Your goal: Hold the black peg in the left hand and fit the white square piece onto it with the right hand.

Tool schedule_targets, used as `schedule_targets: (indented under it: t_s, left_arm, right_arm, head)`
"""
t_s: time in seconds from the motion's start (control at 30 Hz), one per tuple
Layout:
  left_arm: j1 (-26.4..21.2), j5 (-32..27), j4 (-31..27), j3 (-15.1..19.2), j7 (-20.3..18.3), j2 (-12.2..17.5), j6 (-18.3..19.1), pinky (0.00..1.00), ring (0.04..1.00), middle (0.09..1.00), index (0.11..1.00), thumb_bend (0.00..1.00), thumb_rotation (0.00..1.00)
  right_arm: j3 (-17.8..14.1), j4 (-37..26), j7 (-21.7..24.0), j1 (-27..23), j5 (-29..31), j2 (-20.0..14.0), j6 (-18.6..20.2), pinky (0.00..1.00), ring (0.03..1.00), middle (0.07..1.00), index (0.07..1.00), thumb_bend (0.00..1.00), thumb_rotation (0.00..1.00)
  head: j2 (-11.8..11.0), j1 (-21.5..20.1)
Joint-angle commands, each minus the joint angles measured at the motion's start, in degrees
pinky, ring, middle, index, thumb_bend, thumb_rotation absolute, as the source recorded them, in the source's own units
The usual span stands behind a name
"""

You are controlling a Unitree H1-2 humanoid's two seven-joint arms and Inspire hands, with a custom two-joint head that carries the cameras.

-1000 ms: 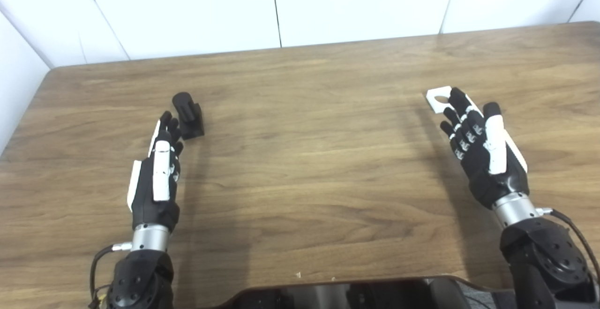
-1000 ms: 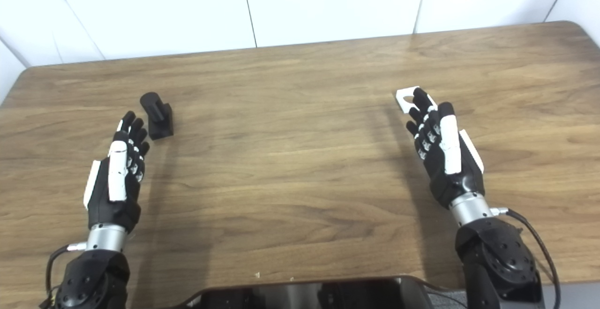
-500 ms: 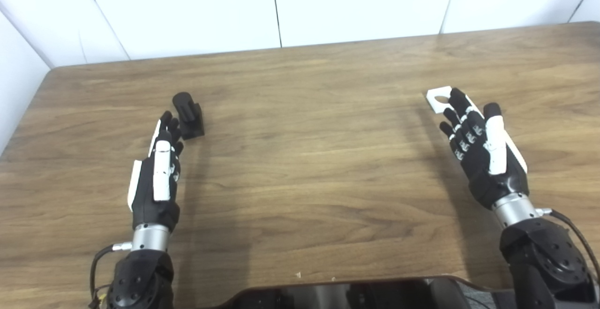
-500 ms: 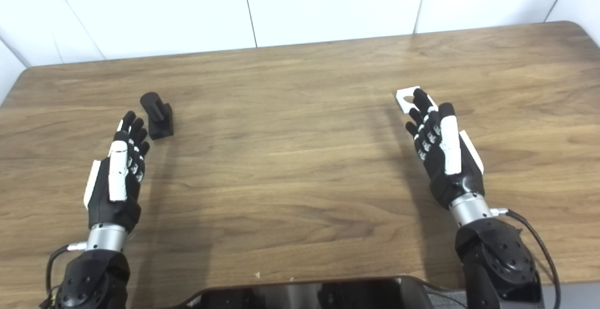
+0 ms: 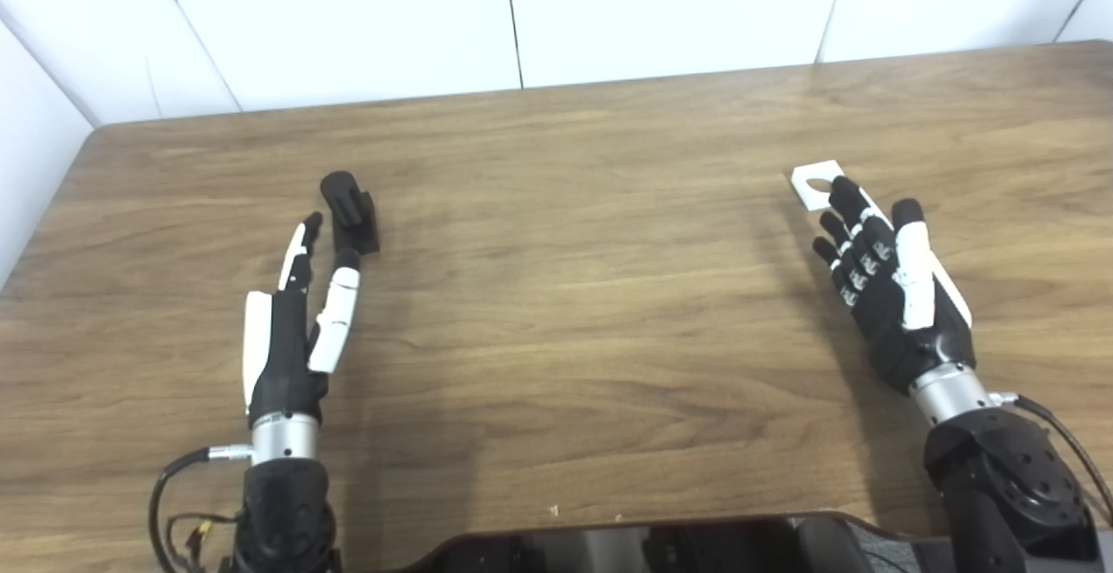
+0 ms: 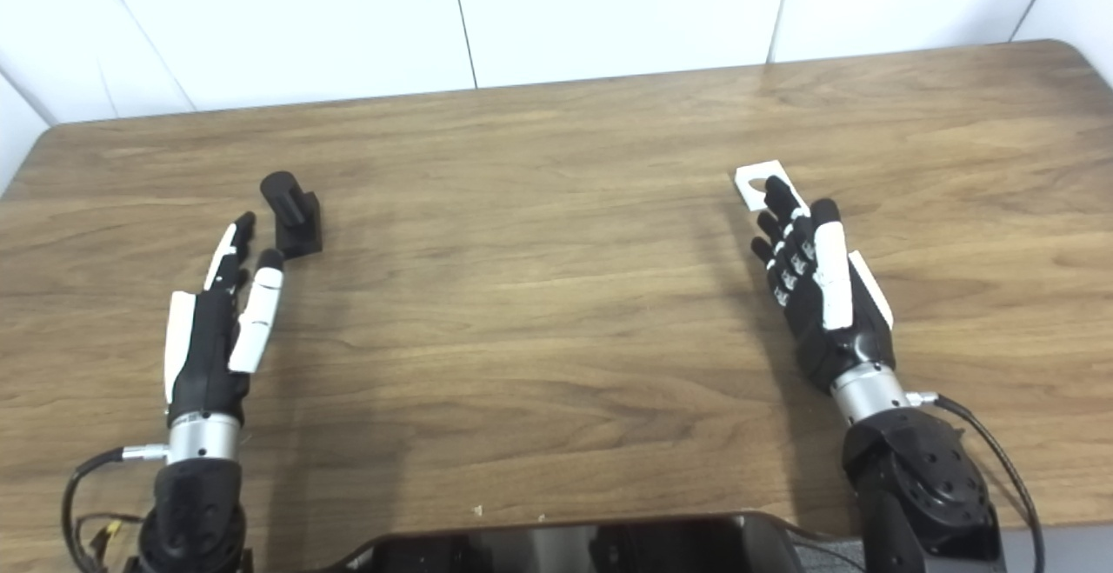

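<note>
The black peg (image 5: 350, 212), a short cylinder on a dark square base, stands on the wooden table (image 5: 574, 295) at the left. My left hand (image 5: 294, 329) lies just short of it, fingers stretched toward the base, thumb spread, holding nothing. The white square piece (image 5: 815, 183) with a round hole lies flat on the right side. Over its near part hovers my right hand (image 5: 887, 282), open, fingertips covering the piece's near edge without gripping it.
A white panelled wall (image 5: 522, 16) runs behind the table's far edge. A dark part of the robot's body (image 5: 661, 543) shows at the bottom edge. Cables hang from both wrists.
My left hand has turned and drawn back slightly, and its thumb has swung out from the fingers. The right hand has come down a little. Peg and white piece have not moved.
</note>
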Motion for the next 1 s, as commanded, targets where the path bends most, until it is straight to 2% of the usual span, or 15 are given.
schedule_targets:
  t_s: [0.0, 0.1, 0.27, 0.37, 0.53, 0.97]
  left_arm:
    - [-3.0, 3.5, -2.4, -0.1, 0.4, 0.9, 1.8, 1.00, 1.000, 1.000, 1.000, 0.57, 0.82]
    - [-4.2, 4.6, -2.2, -0.1, -0.2, 0.8, 3.4, 1.00, 1.000, 1.000, 1.000, 0.58, 0.75]
    - [-6.3, 7.1, -0.7, -0.4, 0.2, 0.7, 6.1, 1.00, 1.000, 1.000, 1.000, 0.62, 0.70]
    - [-7.3, 9.0, 0.1, -0.7, 0.4, 0.8, 7.5, 0.99, 1.000, 1.000, 0.999, 0.64, 0.68]
    - [-9.5, 13.5, 2.2, -0.8, 0.8, 0.6, 9.9, 0.92, 1.000, 1.000, 0.979, 0.72, 0.69]
    - [-14.9, 22.3, 9.1, 2.0, -0.8, -0.7, 10.2, 0.91, 1.000, 0.999, 0.894, 0.76, 0.58]
  right_arm:
    - [-0.1, -0.6, 1.4, -1.0, 0.8, -0.3, -3.4, 0.98, 1.000, 1.000, 0.950, 0.61, 1.00]
    - [0.0, -0.2, 1.7, -1.1, 0.5, -0.6, -3.9, 0.98, 1.000, 1.000, 0.953, 0.61, 1.00]
    - [0.0, 0.3, 1.6, -1.3, -0.8, -1.1, -4.5, 0.96, 1.000, 0.995, 0.942, 0.62, 1.00]
    - [0.0, 0.4, 1.6, -1.2, -1.0, -1.1, -4.7, 0.94, 1.000, 0.998, 0.946, 0.62, 1.00]
    - [0.0, 0.3, 1.5, -1.0, -1.1, -0.8, -4.8, 0.89, 0.999, 0.990, 0.938, 0.63, 1.00]
    - [0.4, -0.3, 1.4, 0.1, -2.1, -0.8, -5.2, 0.87, 0.997, 0.991, 0.949, 0.62, 1.00]
  head:
    - [0.0, 0.2]
    - [-0.1, 0.3]
    - [-0.5, 0.4]
    - [-0.7, 0.4]
    - [-0.9, 0.4]
    - [-1.8, 1.1]
